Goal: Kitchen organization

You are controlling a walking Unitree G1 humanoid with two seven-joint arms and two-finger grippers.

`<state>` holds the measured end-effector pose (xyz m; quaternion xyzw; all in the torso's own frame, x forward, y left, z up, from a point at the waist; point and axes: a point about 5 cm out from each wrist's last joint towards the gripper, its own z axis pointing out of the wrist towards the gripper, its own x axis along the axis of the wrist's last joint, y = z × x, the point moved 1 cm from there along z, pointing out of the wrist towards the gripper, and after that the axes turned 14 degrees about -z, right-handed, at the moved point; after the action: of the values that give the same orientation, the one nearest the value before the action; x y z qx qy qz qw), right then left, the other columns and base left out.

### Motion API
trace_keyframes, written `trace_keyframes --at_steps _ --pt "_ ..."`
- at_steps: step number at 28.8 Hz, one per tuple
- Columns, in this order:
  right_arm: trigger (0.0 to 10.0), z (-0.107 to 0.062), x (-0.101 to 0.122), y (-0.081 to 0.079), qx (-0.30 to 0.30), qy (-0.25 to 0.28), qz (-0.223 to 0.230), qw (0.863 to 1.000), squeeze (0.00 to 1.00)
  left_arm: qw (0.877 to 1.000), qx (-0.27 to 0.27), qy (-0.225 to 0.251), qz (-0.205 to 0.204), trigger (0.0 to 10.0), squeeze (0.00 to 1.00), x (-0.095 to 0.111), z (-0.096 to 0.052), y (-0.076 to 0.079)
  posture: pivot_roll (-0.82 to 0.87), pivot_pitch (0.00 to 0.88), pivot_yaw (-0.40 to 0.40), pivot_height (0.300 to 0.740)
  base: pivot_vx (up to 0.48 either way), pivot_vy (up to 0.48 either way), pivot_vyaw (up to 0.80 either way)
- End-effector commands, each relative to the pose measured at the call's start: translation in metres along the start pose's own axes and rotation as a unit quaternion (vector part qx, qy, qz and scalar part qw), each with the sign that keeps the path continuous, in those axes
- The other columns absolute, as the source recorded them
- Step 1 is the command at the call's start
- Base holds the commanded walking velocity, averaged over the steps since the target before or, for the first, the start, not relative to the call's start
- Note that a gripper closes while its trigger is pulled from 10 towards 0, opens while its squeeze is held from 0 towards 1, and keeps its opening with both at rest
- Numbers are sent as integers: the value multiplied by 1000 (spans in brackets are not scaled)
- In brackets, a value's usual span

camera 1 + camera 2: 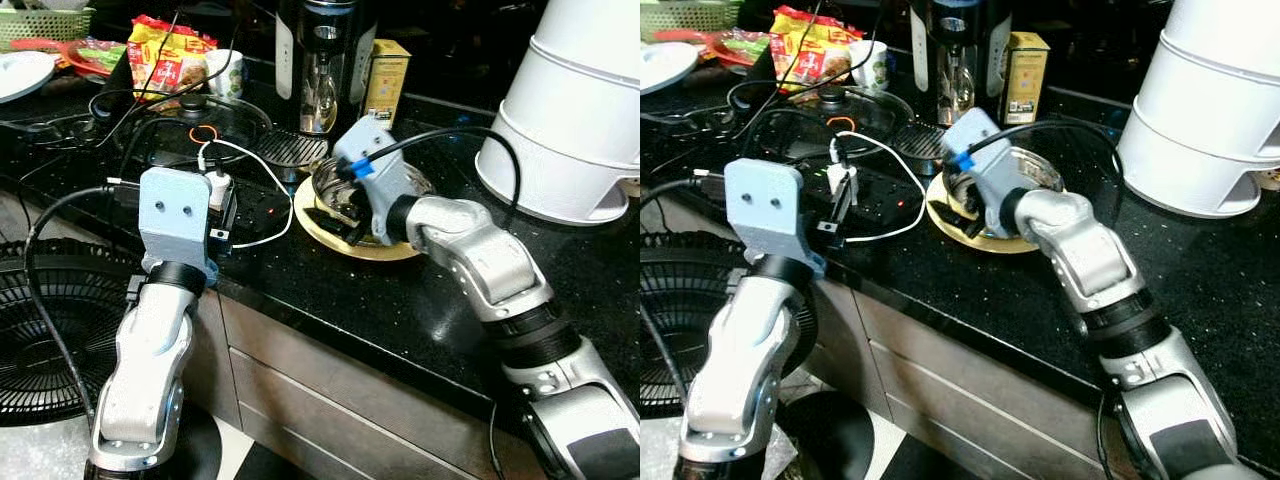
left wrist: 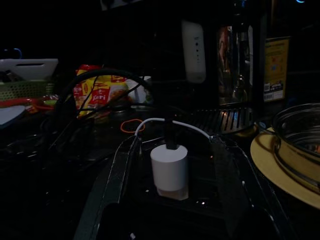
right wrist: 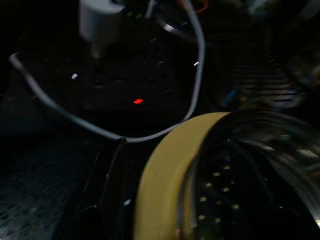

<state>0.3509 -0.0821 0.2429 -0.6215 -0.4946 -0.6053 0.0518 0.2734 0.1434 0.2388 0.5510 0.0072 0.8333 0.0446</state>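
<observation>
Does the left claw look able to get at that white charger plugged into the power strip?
Probably yes. The left claw hangs right at the white charger, with only its white cable looping nearby.

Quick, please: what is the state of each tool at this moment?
Left tool: open, around the white charger without touching it.
Right tool: at the bowl on the yellow plate; state cannot be told.
</observation>
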Motion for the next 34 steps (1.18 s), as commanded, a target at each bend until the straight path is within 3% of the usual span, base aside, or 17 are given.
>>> trace_keyframes --at_steps 1,5,13,14,15,16,30,34 --pt "10000 2 2 0 10 -9 -3 1000 0 1000 1 -16 0 10000 0 -7 -2 2 64 0 -75 740 0 0 0" --pt "10000 5 -8 2 16 -88 29 996 0 1000 7 -20 -1 10000 0 -8 -4 0 66 0 -84 740 0 0 0" --pt "10000 -2 -16 0 40 -126 10 991 0 1000 4 -28 -4 10000 0 -11 -6 2 62 0 -79 740 0 0 0" --pt "1451 -4 -16 -3 53 -126 6 991 0 1000 2 -28 -5 10000 0 -12 -6 2 61 0 -81 740 0 0 0" --pt "1451 -4 -16 -3 53 -126 6 991 0 1000 2 -28 -5 10000 0 -12 -6 2 61 0 -81 740 0 0 0" --pt "0 -6 -16 -5 62 -126 3 990 0 1000 1 -28 -5 10000 0 -12 -6 3 61 0 -81 740 0 0 0" --pt "0 -12 -14 -7 75 -129 -6 989 0 999 -1 -34 -8 10000 0 -13 -4 4 57 0 -73 740 0 0 0" --pt "0 -15 -11 0 63 -118 0 991 0 999 -1 -37 -10 10000 0 -14 -3 4 58 0 -73 740 0 0 0"
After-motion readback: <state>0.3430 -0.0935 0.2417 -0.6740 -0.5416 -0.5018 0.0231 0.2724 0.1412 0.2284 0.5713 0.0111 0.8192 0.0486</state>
